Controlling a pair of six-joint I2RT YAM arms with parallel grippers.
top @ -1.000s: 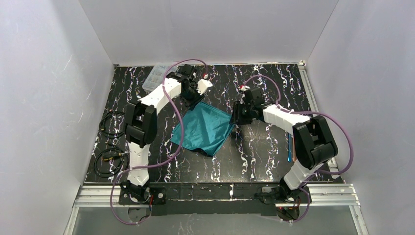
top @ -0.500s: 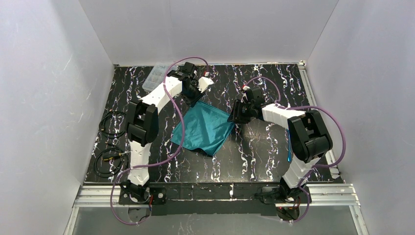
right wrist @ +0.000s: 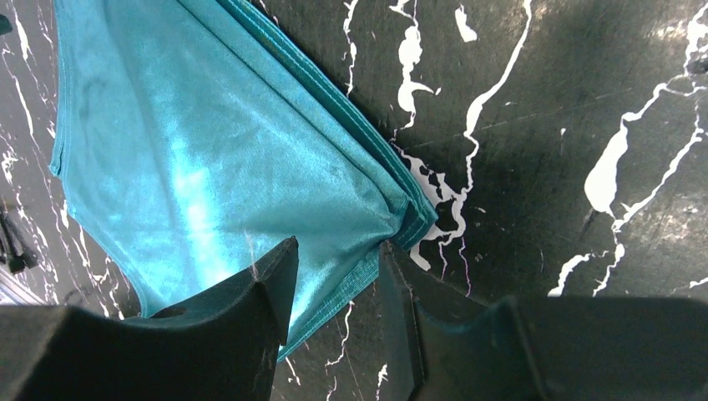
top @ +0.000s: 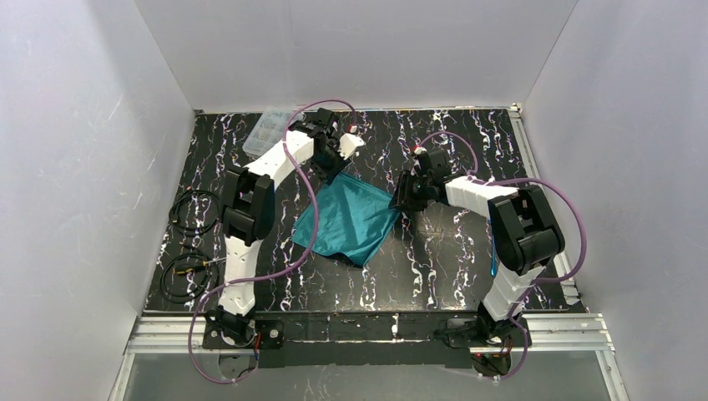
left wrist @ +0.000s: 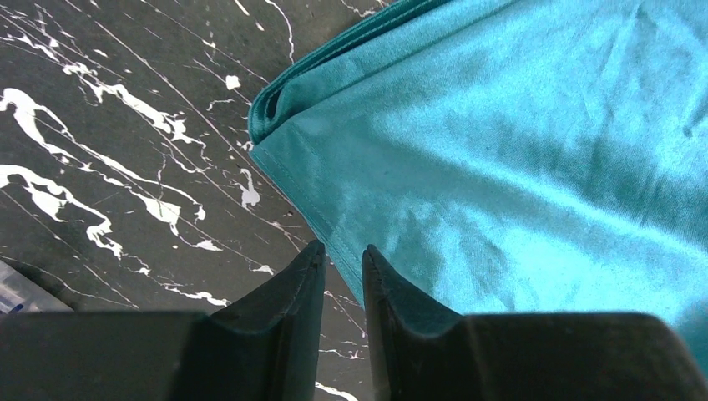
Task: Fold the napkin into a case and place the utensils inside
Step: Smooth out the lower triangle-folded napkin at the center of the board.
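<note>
Napkin point(top: 346, 221) unmoved; left hand point(left wrist: 341, 252) nearly closed at its hem, grip unclear; right hand point(right wrist: 336, 248) open astride corner.

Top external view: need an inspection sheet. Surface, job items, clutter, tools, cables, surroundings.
Surface: black marbled tabletop with white veins.
Job's things: napkin folded in layers, flat mid-table. A thin blue piece, likely a utensil, lies beside the right arm, partly hidden.
Clutter: clear compartment box in the far left corner.
Grippers: left tool at the napkin's far corner hem, jaws nearly together, grip unclear. Right tool has jaws apart, straddling the napkin's right corner.
Cables: purple cables loop along both arms, one crossing above the napkin. Black cable coils lie at the left edge.
Surroundings: white walls on three sides, metal frame rail at the near edge.
</note>
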